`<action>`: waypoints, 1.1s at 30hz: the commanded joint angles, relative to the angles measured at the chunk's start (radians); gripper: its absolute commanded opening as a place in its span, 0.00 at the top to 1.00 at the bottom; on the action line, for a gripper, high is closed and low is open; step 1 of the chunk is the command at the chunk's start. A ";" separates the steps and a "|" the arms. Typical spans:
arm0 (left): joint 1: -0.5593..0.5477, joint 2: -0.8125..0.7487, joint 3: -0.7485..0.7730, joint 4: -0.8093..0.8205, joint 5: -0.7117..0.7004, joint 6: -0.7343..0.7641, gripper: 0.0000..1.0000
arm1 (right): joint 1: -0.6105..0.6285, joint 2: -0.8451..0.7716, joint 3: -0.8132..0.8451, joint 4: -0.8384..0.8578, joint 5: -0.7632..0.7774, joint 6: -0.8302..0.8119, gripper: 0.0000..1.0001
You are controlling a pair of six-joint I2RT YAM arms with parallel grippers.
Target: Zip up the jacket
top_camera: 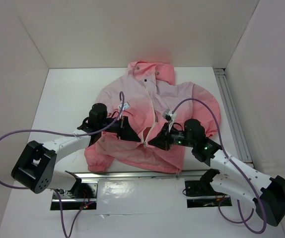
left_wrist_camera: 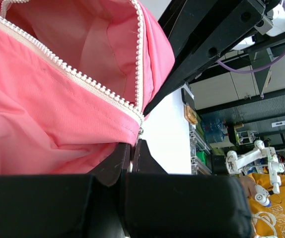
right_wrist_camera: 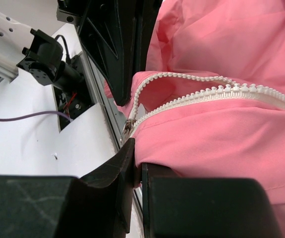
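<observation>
Surface: white surface point(top_camera: 65, 99), closed in by white walls point(top_camera: 132, 29); a metal rail point(top_camera: 232, 116) runs along its right edge.
Jacket: pink jacket point(top_camera: 137, 96) lies flat mid-surface, hood toward the far wall, hem toward the arm bases. The zipper point(right_wrist_camera: 222, 93) is undone, tooth rows parted.
Left gripper point(left_wrist_camera: 131, 154): pressed together, pinching the hem beside the zipper's bottom end.
Right gripper point(right_wrist_camera: 138, 166): pressed together, pinching the hem on the other side.
Lower zipper: shows between the gripper tips from above; slider point(right_wrist_camera: 128, 128) small, engagement unclear.
</observation>
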 commanded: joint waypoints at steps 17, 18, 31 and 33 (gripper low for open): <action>-0.002 -0.025 -0.012 0.091 0.056 -0.019 1.00 | -0.017 0.004 0.032 0.124 -0.062 0.001 1.00; -0.002 -0.025 -0.012 0.103 0.056 -0.019 1.00 | -0.017 0.015 0.032 0.124 -0.062 0.001 1.00; -0.002 0.004 -0.043 0.190 0.084 -0.085 1.00 | -0.017 0.003 0.032 0.134 -0.035 0.001 1.00; -0.002 0.004 -0.043 0.201 0.084 -0.095 1.00 | -0.017 -0.008 0.032 0.134 -0.035 -0.009 1.00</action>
